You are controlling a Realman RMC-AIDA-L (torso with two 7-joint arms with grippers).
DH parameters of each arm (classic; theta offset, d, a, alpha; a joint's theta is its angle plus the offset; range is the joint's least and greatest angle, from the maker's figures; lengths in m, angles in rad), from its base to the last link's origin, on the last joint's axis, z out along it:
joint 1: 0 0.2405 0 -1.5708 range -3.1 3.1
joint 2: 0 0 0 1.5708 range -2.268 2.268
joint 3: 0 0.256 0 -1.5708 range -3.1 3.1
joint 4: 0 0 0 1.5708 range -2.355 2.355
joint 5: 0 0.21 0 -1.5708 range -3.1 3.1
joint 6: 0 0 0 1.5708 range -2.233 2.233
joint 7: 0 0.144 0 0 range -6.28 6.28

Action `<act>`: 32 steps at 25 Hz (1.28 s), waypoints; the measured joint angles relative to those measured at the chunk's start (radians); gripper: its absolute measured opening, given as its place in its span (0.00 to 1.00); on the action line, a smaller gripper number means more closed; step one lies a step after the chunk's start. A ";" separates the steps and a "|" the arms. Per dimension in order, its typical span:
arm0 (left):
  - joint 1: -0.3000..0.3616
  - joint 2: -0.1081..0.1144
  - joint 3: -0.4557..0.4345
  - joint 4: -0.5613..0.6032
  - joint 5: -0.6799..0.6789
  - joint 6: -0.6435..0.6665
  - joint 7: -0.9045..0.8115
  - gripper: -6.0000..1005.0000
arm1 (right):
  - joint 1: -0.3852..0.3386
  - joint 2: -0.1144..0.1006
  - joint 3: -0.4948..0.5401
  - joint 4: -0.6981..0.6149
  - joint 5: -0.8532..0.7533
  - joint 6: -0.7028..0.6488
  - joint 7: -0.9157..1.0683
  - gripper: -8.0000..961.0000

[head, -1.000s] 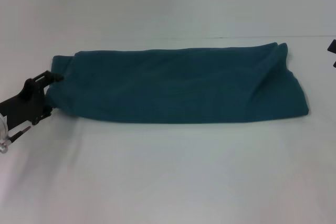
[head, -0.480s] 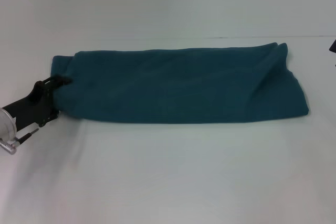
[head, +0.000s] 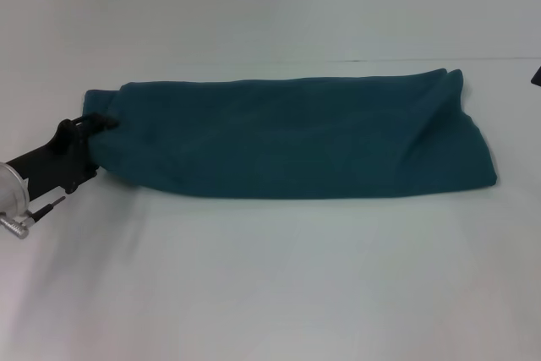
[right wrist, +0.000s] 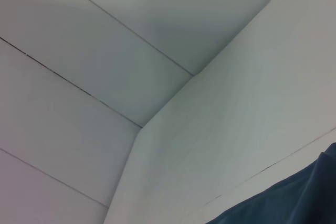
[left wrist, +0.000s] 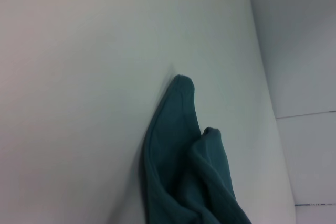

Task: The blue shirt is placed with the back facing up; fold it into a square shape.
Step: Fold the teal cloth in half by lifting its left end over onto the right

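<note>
The blue shirt [head: 296, 137] lies on the white table as a long band folded lengthwise, running left to right, plain side up. My left gripper [head: 95, 128] reaches in from the left at the shirt's left end and is shut on the cloth there, which puckers around its upper finger. In the left wrist view the blue shirt [left wrist: 184, 171] rises in two bunched lobes toward the camera. Only a dark sliver of my right gripper [head: 537, 75] shows at the right edge of the head view, beyond the shirt's right end. A corner of the blue shirt [right wrist: 283, 200] shows in the right wrist view.
The white table [head: 270, 276] stretches wide and bare in front of the shirt. Its far edge [head: 355, 60] runs well behind the shirt, with a white panelled wall [right wrist: 79, 77] beyond.
My left gripper slid rightward onto the shirt's left end and closed there; the cloth at that end has bunched slightly. The right gripper drew back a little toward the right edge.
</note>
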 joint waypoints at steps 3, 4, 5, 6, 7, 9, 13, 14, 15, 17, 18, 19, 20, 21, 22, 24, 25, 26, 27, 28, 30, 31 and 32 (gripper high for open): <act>0.001 0.001 -0.001 0.000 0.003 -0.003 -0.002 0.73 | -0.001 0.000 0.000 0.000 0.000 0.000 0.000 0.87; 0.001 0.002 -0.001 -0.001 0.003 -0.006 -0.002 0.70 | -0.001 0.000 0.000 0.000 0.000 0.000 0.000 0.87; 0.001 0.002 -0.001 -0.002 0.003 -0.011 -0.002 0.68 | -0.001 0.000 0.000 0.000 0.000 0.000 0.000 0.87; 0.001 0.002 -0.001 -0.003 0.003 -0.014 -0.001 0.65 | -0.001 0.000 0.000 0.000 0.001 0.000 0.000 0.87; 0.001 0.002 -0.001 -0.004 0.003 -0.018 0.001 0.62 | -0.001 0.000 0.000 0.000 0.001 0.000 0.000 0.87; 0.001 0.002 0.000 -0.004 0.004 -0.023 0.003 0.54 | -0.001 0.000 0.000 0.000 0.002 0.000 0.000 0.87; 0.002 0.002 0.000 -0.005 0.004 -0.027 0.005 0.35 | -0.002 -0.001 0.000 0.000 0.003 0.000 0.000 0.87; 0.002 0.002 0.000 -0.005 0.003 -0.027 0.005 0.26 | -0.002 -0.001 0.000 0.000 0.003 0.000 0.000 0.87; 0.002 0.001 0.000 -0.005 0.003 -0.027 0.005 0.17 | -0.002 -0.001 0.000 0.000 0.002 0.001 0.000 0.87; 0.002 0.001 0.000 -0.005 0.003 -0.028 0.006 0.08 | -0.002 -0.001 0.000 0.000 0.002 0.002 0.000 0.87; 0.002 0.001 0.000 -0.005 0.003 -0.028 0.008 0.07 | -0.002 -0.002 0.000 0.000 0.002 0.002 0.000 0.87; 0.004 0.001 -0.001 -0.001 0.002 -0.027 0.016 0.07 | -0.002 -0.002 0.000 0.000 0.001 0.002 0.000 0.87; 0.007 0.001 -0.002 0.001 0.001 -0.024 0.027 0.06 | -0.002 -0.003 0.000 0.000 0.001 0.002 0.000 0.87; 0.010 0.002 -0.003 0.004 -0.001 -0.020 0.038 0.05 | -0.002 -0.003 0.000 0.000 0.000 0.002 0.000 0.87; 0.016 0.003 -0.005 0.012 -0.002 -0.012 0.054 0.05 | -0.002 -0.003 0.000 0.000 0.000 0.002 0.000 0.87; 0.033 0.005 -0.007 0.034 -0.005 0.006 0.085 0.05 | -0.002 -0.003 0.000 0.001 0.000 0.004 0.002 0.87; 0.042 0.005 -0.009 0.050 -0.007 0.014 0.096 0.05 | -0.002 -0.003 0.000 0.005 0.000 0.006 0.003 0.87; 0.052 0.005 -0.010 0.064 -0.008 0.020 0.103 0.05 | -0.003 -0.003 0.000 0.009 0.000 0.008 0.004 0.87; 0.061 0.005 -0.013 0.076 -0.008 0.022 0.107 0.05 | -0.003 -0.003 0.000 0.015 0.000 0.011 0.005 0.87; 0.073 0.005 -0.018 0.095 -0.009 0.024 0.108 0.05 | -0.003 -0.003 0.001 0.020 0.002 0.013 0.005 0.87; 0.088 0.006 -0.027 0.115 -0.009 0.027 0.109 0.05 | -0.004 -0.003 0.005 0.027 0.003 0.016 0.006 0.87; 0.098 0.009 -0.034 0.126 -0.008 0.029 0.109 0.05 | -0.004 -0.003 0.008 0.030 0.003 0.017 0.007 0.87; 0.101 0.012 -0.038 0.130 -0.006 0.030 0.110 0.05 | -0.004 -0.003 0.012 0.033 0.002 0.019 0.007 0.87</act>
